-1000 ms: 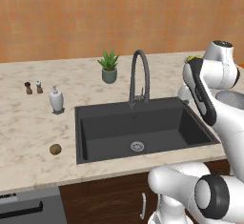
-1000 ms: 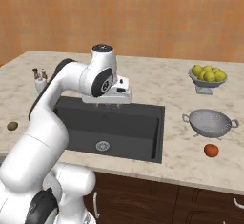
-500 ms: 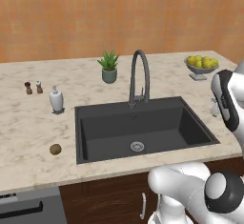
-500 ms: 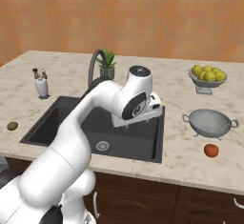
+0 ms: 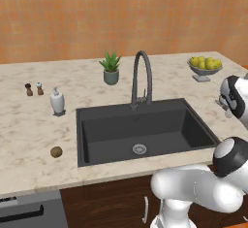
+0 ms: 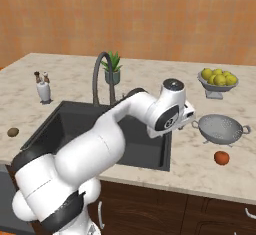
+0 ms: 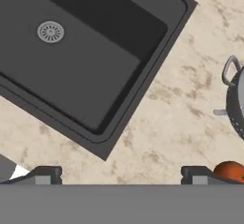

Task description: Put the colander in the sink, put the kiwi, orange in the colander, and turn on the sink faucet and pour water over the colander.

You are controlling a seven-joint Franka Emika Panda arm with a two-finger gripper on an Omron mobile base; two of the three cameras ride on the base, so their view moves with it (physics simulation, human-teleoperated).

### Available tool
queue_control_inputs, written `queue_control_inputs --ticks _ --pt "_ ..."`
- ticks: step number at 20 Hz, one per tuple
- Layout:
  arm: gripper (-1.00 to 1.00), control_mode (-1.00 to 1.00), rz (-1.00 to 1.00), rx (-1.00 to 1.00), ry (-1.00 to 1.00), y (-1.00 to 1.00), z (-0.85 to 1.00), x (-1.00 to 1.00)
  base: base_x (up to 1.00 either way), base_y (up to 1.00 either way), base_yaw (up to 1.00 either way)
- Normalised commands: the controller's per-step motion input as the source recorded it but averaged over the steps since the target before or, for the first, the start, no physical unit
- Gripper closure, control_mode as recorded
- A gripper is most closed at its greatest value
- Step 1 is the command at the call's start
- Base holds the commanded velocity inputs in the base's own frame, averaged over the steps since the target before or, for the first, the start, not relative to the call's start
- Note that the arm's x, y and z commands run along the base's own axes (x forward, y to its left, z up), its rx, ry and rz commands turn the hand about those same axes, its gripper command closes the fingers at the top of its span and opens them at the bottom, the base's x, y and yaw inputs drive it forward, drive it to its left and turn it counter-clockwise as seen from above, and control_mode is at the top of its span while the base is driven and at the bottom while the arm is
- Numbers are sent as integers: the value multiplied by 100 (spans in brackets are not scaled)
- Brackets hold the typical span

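The claw [image 7: 121, 175] hangs spread wide with nothing between its tips, poised over bare bench [image 7: 176, 118] just off the sink's [image 7: 95, 75] near corner; the first job, as I read it, is the colander [image 6: 222, 128], and it is not in the basin yet; it sits on the bench out beyond the claw, on the side away from the sink, with a strip of marble between them; in the hand view its dark perforated wall and one looped handle [image 7: 229, 71] poke in at the right edge, so the claw must carry further that way before it can come down; the two handles line up roughly across the right base view, which suggests a rim grab between them; the orange [image 6: 221, 157] lies just beside the colander, almost level with the claw's right tip in the hand view; the kiwi [image 5: 56, 151] is well apart, across the sink on the claw's far side.
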Motion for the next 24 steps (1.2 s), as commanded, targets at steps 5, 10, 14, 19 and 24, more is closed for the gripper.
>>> queue_control_inputs --ticks 5,10,14,19,24 --pt "-100 -100 0 -9 1 -55 -20 79 0 0 0" --pt "-100 -100 0 -3 0 -71 -19 49 0 0 0" --pt "-100 -100 0 0 2 -32 -16 39 0 0 0" --pt "-100 -100 0 -3 7 -19 -27 35 0 0 0" --pt "-100 -100 0 -2 6 -32 -28 22 0 0 0"
